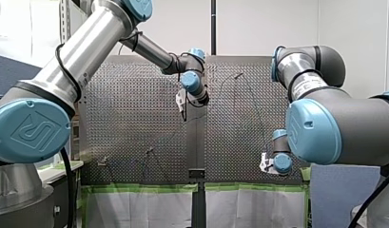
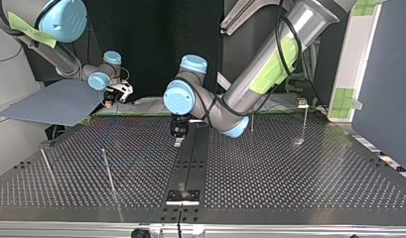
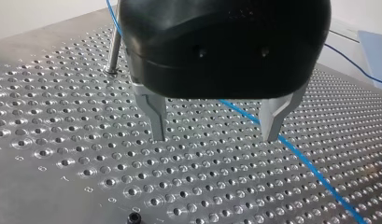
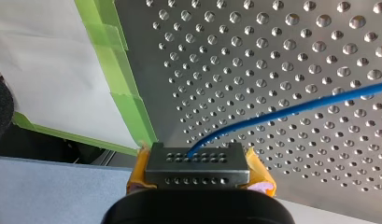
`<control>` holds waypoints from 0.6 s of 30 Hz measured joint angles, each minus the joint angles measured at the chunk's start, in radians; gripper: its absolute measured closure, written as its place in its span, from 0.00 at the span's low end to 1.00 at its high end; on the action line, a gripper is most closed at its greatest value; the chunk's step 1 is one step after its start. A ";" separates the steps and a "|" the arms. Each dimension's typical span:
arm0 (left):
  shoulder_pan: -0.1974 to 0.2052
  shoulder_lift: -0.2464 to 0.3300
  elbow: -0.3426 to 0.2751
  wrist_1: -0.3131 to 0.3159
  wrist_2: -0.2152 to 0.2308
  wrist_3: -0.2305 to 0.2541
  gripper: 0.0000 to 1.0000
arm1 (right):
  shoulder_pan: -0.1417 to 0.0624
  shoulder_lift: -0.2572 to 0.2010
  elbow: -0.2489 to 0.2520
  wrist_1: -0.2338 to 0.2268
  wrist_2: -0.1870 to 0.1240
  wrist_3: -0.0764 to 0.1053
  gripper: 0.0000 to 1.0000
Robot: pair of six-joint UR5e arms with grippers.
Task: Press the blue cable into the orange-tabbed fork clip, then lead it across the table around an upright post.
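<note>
my right gripper pinches the blue cable. my left gripper, mid top view, hangs open over it. i think grabbing it comes next.

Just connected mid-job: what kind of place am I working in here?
Likely a robotics lab test cell: a perforated metal table edged with green tape, an upright post fixed in it, and a blue cable laid across.

blue cable, green tape
</note>
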 joint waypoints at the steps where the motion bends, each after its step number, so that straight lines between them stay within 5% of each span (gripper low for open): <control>1: 0.000 0.000 0.000 0.001 0.000 0.000 0.02 | 0.000 0.000 0.000 0.000 0.000 0.000 1.00; 18: -0.001 0.001 0.000 0.006 -0.014 0.003 0.02 | -0.001 0.000 0.000 -0.003 -0.001 -0.002 1.00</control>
